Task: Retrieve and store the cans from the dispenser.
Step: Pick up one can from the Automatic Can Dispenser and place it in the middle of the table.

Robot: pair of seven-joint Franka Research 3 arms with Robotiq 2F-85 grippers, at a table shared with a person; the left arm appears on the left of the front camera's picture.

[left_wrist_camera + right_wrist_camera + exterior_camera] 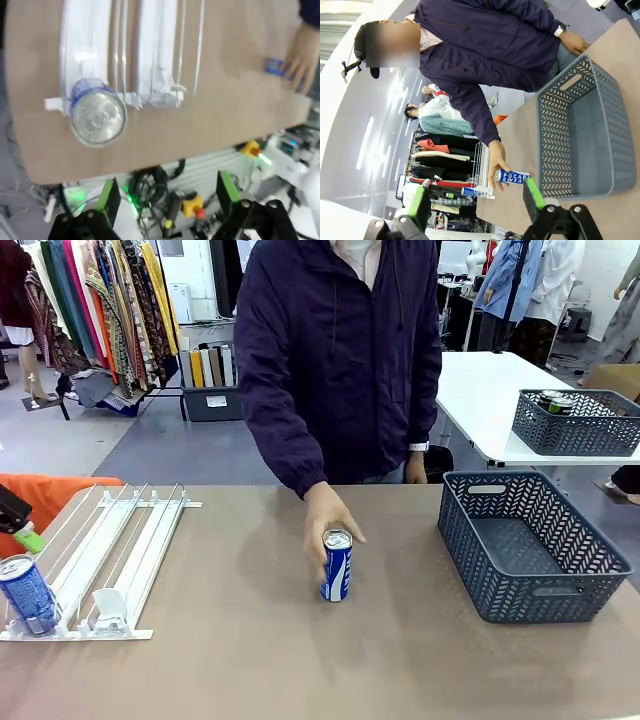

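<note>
Firstly, dispenser: flat white plastic rack of long thin parallel rails with pusher tabs and a low front lip. It lies at 8 o'clock on the matt tan bench.

Lane can: glossy blue cylinder with a silver top, upright against the lip of the leftmost lane, at the rack's 7 o'clock corner.

Centre can: blue with white lettering and a silver top, upright at mid-bench. The person's hand rests on its far side, reaching in from 12 o'clock.

Basket: dark grey plastic, rectangular, with herringbone lattice walls and slot handles. It sits at 3 o'clock, well apart from the centre can.

Left tool: black fingers with green pads, spread wide and grasping nothing. It hangs above the bench's near edge, with the lane can's top at 9 o'clock in its wrist view.

Right tool: pads spread wide, released, touching nothing. The basket lies at 2 o'clock in its wrist view.
</note>
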